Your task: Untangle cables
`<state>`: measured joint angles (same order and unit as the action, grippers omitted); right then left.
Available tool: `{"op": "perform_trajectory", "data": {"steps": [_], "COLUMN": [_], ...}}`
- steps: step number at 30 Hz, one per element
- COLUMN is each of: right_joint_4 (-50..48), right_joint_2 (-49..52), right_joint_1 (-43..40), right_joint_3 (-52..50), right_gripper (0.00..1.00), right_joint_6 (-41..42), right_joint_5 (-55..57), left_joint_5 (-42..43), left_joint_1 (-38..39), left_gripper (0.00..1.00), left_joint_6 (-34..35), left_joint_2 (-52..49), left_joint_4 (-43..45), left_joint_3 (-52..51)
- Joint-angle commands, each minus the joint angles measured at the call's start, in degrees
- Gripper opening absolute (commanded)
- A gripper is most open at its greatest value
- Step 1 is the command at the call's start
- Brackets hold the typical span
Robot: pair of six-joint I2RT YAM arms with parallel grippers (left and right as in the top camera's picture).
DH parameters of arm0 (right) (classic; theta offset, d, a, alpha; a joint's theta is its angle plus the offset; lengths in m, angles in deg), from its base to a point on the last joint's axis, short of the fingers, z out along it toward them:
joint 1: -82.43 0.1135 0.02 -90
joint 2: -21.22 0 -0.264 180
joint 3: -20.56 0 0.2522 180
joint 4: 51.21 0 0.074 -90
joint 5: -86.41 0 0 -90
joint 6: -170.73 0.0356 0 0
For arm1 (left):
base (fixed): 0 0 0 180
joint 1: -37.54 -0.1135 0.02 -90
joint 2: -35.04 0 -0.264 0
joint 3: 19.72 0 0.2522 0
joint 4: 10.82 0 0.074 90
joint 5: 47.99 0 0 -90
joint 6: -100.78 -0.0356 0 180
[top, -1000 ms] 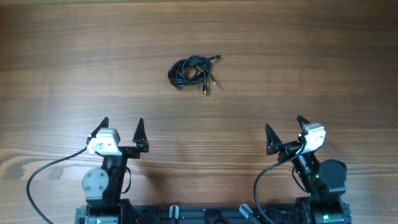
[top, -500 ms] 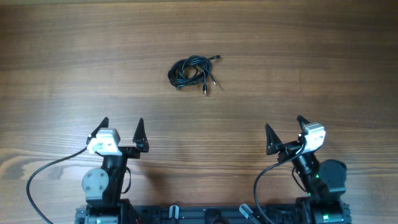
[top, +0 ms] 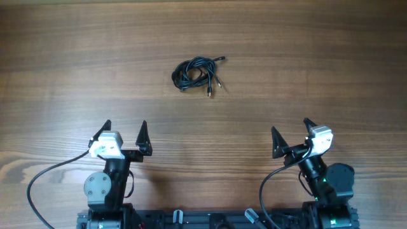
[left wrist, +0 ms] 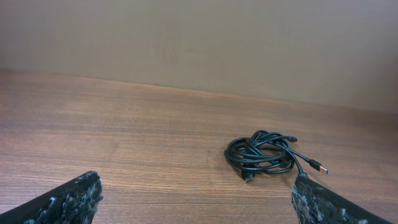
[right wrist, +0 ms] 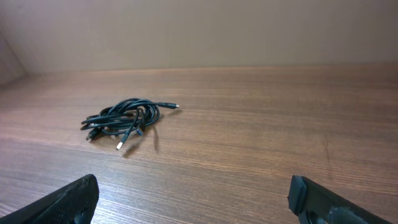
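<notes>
Well short of the cables (top: 196, 73), one tight black knot on the worktop (top: 331, 57), sit the left pincer (top: 124, 125) and right pincer (top: 290, 126), each spread wide, holding nothing. Untangling has not begun. Next, I judge, one pincer must reach the knot and pinch a plug end (top: 222, 58) poking from its right side.

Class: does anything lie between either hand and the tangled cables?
Nothing visible does. Only bare table lies between the cables and the open left hand and right hand, in all three views.
</notes>
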<state>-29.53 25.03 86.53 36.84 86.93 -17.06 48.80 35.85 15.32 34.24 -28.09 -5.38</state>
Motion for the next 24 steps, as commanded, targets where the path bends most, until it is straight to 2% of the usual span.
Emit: {"op": "perform_trajectory", "data": {"steps": [1, 3, 5, 21, 24], "right_joint_4": [0.39, 0.48, 0.48, -0.72, -1.03], "right_joint_2": [0.22, 0.22, 0.22, 0.22, 0.22], "right_joint_1": [0.35, 0.35, 0.35, 0.35, 0.35], "right_joint_3": [1.46, 1.46, 1.46, 1.46, 1.57], "right_gripper": [1.0, 1.0, 1.0, 1.0, 1.0], "right_joint_6": [-0.7, -6.95, -9.27, -7.19, -7.23], "right_joint_5": [-0.35, 1.16, 1.09, -0.04, -3.69], "left_joint_5": [0.66, 0.66, 0.66, 0.7, 1.36], "left_joint_1": [-0.31, -0.31, -0.31, -0.31, -0.31], "left_gripper": [1.0, 1.0, 1.0, 1.0, 1.0], "left_joint_6": [-1.11, -1.11, -1.11, -1.11, -1.14], "left_joint_2": [0.42, 0.42, 0.42, 0.42, 0.42], "left_joint_4": [-0.24, -0.24, -0.24, 0.28, 1.25], "left_joint_3": [-0.24, -0.24, -0.24, -0.24, -0.17]}}
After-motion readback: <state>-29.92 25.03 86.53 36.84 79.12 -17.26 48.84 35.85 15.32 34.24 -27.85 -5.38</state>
